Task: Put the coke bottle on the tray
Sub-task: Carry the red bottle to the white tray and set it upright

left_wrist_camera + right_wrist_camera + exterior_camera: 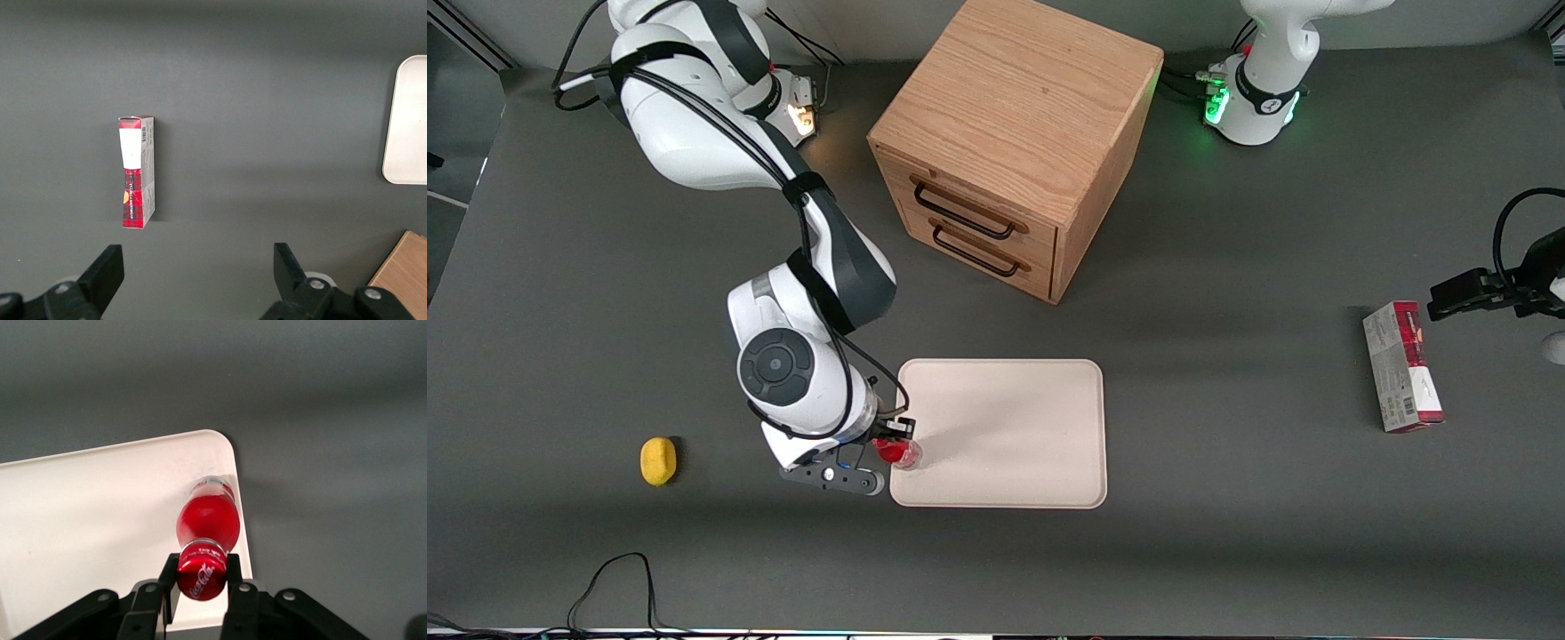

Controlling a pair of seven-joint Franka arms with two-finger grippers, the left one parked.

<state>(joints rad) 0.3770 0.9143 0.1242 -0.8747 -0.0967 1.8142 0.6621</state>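
Observation:
The coke bottle (898, 453) has a red cap, a red label and a clear base. It hangs upright in my gripper (891, 437), which is shut on its cap. In the right wrist view the fingers (169, 580) clamp the red cap of the coke bottle (207, 523), with the bottle's base over the tray (100, 520) close to its rim. The tray (1014, 427) is a large cream rectangle in front of the drawer cabinet. The bottle is above the tray's edge nearest the working arm, near the corner closest to the front camera.
A wooden drawer cabinet (1018, 147) stands farther from the front camera than the tray. A yellow lemon (658, 460) lies toward the working arm's end. A red-and-white carton (1402, 366) lies toward the parked arm's end, also in the left wrist view (137, 171).

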